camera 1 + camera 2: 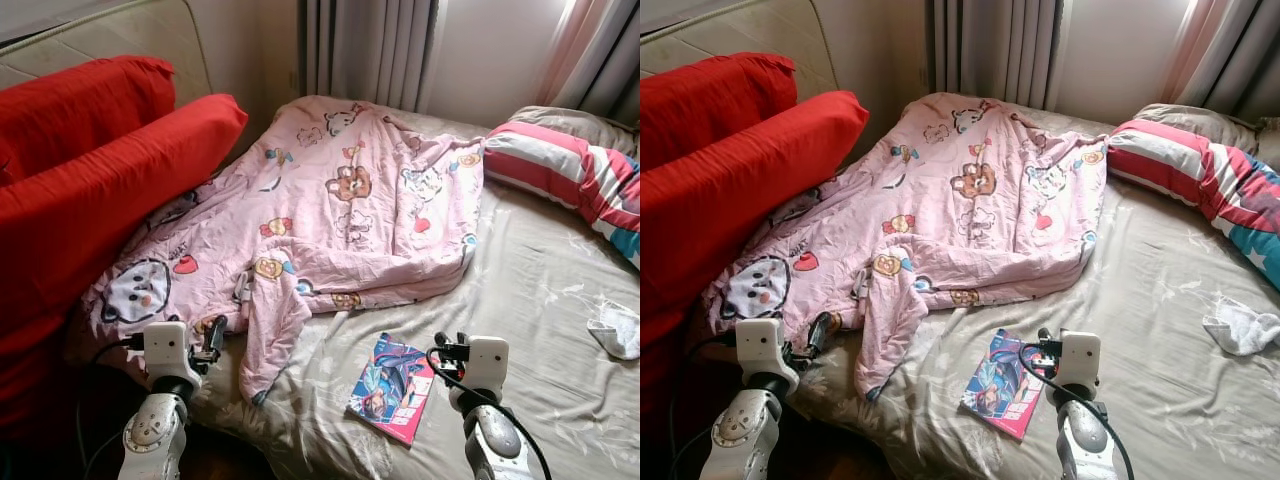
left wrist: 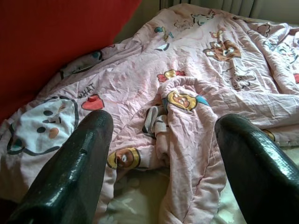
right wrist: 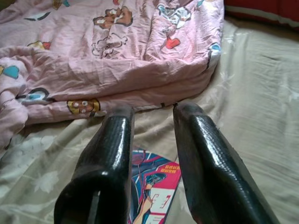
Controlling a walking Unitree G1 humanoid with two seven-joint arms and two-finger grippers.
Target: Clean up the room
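I stood at the foot of the bed (image 1: pixel 540 300) with both arms raised over its near edge. My left gripper (image 2: pixel 159 154) hung with its fingers wide apart, nothing between them, just above the rumpled near corner of the pink blanket (image 1: pixel 340 200). My right gripper (image 3: pixel 152 140) hovered over the book (image 1: pixel 392 388), its fingers a narrow gap apart and closed on nothing.

The blanket lay crumpled across the left half of the bed, its left side pressed against the red cushions (image 1: pixel 90 170) and one fold trailing toward the near edge. I judged it soft, light for its bulk and thoroughly limp: it would sag and drag wherever I did not hold it, so a pinch on a thick bunched fold or a corner hem looked better than a grab at the flat middle. That trailing fold just ahead of my left fingers seemed the handiest place.

The book lay flat on the sheet, just beside the blanket's hanging corner. It looked thin, light and glossy, likely slippery and inclined to bend; I reckoned it needed taking by an edge.

A small white cloth (image 1: pixel 617 330) lay well apart on the right, and a striped pillow (image 1: pixel 570 175) sat beyond it.
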